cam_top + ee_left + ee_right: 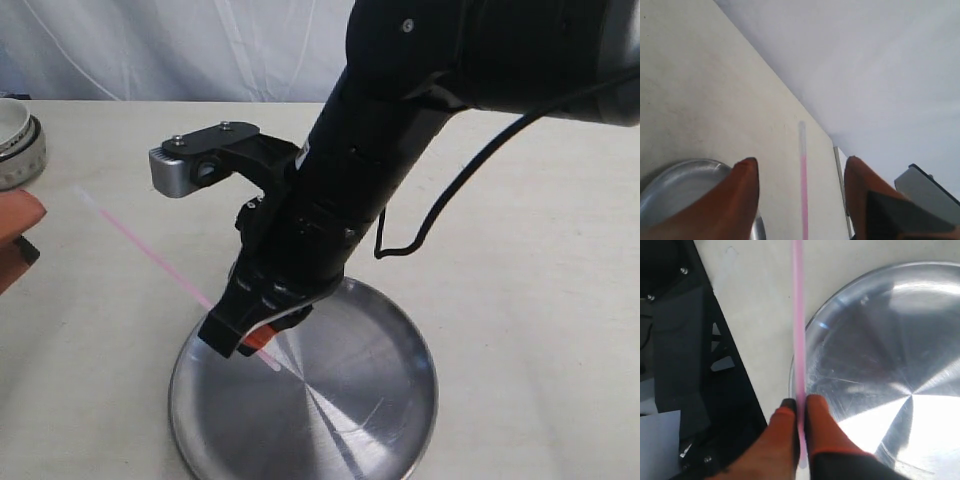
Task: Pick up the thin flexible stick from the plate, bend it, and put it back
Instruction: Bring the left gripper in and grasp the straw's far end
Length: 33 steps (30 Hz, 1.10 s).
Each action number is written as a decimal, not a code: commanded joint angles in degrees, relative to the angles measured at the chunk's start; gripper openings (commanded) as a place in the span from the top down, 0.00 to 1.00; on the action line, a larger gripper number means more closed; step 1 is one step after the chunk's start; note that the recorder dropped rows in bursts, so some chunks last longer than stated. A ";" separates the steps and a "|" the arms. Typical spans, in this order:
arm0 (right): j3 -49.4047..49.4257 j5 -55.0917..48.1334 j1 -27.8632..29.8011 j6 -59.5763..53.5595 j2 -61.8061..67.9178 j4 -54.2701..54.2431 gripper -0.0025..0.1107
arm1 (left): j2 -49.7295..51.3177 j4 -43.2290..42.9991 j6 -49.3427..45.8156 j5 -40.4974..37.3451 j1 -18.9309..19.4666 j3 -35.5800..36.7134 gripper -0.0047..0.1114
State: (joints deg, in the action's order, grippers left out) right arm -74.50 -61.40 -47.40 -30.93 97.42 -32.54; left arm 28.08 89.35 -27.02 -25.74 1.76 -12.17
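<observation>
My right gripper (pixel 252 338) is shut on the thin pink stick (pixel 150 250), holding it well above the left part of the steel plate (pixel 380 400). The stick runs up and left from the fingers to a pale end, out over the table. In the right wrist view the orange fingertips (pixel 816 407) pinch the stick (pixel 798 315) above the plate's rim (pixel 812 335). My left gripper (pixel 15 235) sits at the far left edge. In its wrist view it is open (pixel 800 162), with the stick (pixel 803 195) lying between its fingers without touching them, and the plate (pixel 680 182) to one side.
A small white bowl (pixel 15 140) with a dark rim stands at the back left of the pale table. The right arm's black body and wrist camera (pixel 190 165) loom over the plate. A white cloth backdrop hangs behind the table.
</observation>
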 commanded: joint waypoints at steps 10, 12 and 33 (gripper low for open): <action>-0.06 -0.96 -0.06 -3.51 -0.52 -3.85 0.99 | 6.70 10.60 -13.31 -4.50 -0.28 -0.39 0.52; -0.06 -0.96 -0.06 -3.51 -0.52 -3.85 0.99 | 7.27 10.60 -14.04 -4.90 -0.28 -0.39 0.52; -0.06 -2.80 -0.06 -5.73 -0.52 -5.53 0.99 | 9.92 10.60 -15.51 -6.37 -0.28 -1.93 0.52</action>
State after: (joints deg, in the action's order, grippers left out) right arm -74.50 -63.38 -47.40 -35.25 97.42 -36.68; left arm 37.76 99.13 -42.14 -31.90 1.76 -13.63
